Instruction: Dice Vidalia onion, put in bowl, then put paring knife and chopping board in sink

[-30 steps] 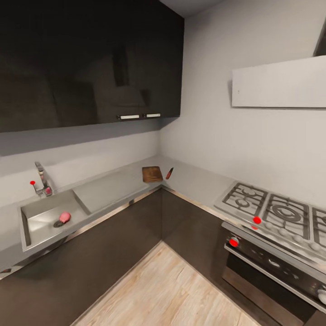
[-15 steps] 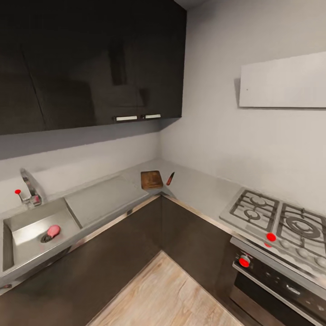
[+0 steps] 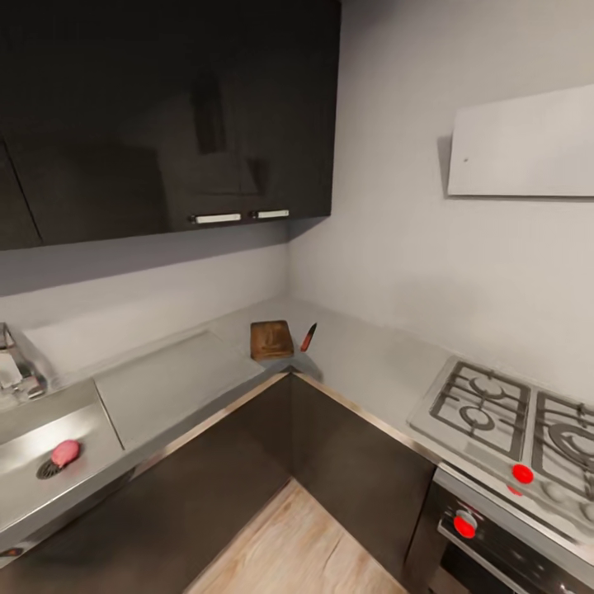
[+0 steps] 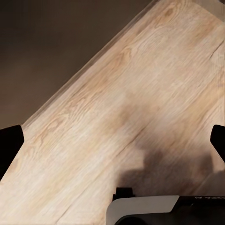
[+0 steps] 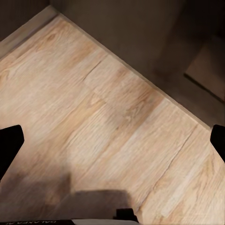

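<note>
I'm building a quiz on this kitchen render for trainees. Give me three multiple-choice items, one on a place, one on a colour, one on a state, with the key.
1. Where does the small pinkish-red Vidalia onion lie?
A. In the brushed-steel sink, beside the round drain
B. On the brown wooden chopping board
C. On the gas hob

2. What colour is the handle of the slim paring knife?
A. White
B. Dark red
C. Green

3. How do the fingers of both grippers stand in the wrist views?
A. Shut on the knife
B. Shut on the onion
C. Wide apart, holding nothing, over the pale wood floor

Key: 1 A, the head view shows the onion in the basin next to the drain. 2 B, the handle reads dark red beside the board. 3 C, dark fingers sit at opposite picture edges with bare floor between.
</note>
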Tool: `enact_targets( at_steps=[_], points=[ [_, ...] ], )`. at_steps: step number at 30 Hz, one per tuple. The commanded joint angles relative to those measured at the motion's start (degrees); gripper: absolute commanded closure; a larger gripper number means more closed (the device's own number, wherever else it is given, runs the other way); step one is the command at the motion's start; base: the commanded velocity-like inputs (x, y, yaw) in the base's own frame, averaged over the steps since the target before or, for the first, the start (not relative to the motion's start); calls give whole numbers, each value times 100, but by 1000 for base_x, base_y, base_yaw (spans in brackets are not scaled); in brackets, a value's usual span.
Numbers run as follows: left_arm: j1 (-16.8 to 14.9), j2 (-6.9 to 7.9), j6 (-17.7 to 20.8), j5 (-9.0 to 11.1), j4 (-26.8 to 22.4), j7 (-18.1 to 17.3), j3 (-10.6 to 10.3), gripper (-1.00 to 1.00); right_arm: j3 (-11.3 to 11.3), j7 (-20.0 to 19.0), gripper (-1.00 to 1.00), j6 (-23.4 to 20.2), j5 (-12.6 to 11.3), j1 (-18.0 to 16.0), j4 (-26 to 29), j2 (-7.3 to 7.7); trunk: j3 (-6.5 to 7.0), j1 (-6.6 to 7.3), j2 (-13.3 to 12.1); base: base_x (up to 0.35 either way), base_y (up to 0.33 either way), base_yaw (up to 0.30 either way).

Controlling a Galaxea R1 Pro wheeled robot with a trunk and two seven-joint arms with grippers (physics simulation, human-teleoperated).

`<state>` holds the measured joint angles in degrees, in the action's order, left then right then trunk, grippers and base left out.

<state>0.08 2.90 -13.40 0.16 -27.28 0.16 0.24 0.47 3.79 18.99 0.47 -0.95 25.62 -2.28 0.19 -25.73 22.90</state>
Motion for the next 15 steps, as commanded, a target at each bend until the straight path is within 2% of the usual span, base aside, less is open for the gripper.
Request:
enact_targets(
  at_steps=[1, 15],
  points=[
    [1, 0, -14, 1, 1, 2, 2, -100, 6, 25, -100, 16, 5, 0, -5, -1, -1, -5, 2, 330, -1, 0],
    [1, 0, -14, -5, 2, 2, -5, -100, 6, 25, -100, 11, 5, 0, -5, -1, -1, -5, 2, 312, 0, 0]
  ],
)
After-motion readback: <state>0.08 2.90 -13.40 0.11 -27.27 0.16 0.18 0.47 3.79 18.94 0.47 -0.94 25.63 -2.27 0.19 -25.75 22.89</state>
